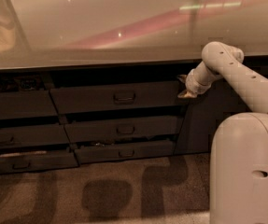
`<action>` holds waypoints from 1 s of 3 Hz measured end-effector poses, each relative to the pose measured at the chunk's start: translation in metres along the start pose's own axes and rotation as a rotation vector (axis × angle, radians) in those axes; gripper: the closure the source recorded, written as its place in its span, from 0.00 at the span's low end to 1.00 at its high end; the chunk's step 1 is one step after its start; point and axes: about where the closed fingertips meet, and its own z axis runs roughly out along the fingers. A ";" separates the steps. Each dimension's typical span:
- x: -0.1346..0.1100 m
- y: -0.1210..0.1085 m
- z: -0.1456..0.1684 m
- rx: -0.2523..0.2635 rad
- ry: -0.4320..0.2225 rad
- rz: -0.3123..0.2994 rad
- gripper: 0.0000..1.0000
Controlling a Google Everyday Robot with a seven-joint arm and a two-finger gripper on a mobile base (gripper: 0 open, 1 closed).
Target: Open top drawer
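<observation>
The top drawer (117, 97) is the widest dark grey front under the counter, with a small dark bail handle (124, 97) at its middle. It stands slightly out, with a dark gap above it. My gripper (185, 90) is at the drawer's right end, just under the counter edge, well to the right of the handle. Its tan fingertips point left and down against the drawer's right edge. My white arm (238, 76) reaches in from the right.
Two slimmer grey drawer fronts (124, 129) sit below the top drawer, and another stack of drawers (19, 134) stands to the left, some ajar. A flat grey cabinet door (203, 120) is behind my arm. The glossy counter (105, 27) overhangs above. My white base (248, 171) fills the lower right.
</observation>
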 end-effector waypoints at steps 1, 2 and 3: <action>0.000 0.000 0.000 0.000 0.000 0.000 1.00; 0.000 0.000 0.000 0.000 0.000 0.000 1.00; -0.003 -0.002 -0.003 0.000 0.000 0.000 1.00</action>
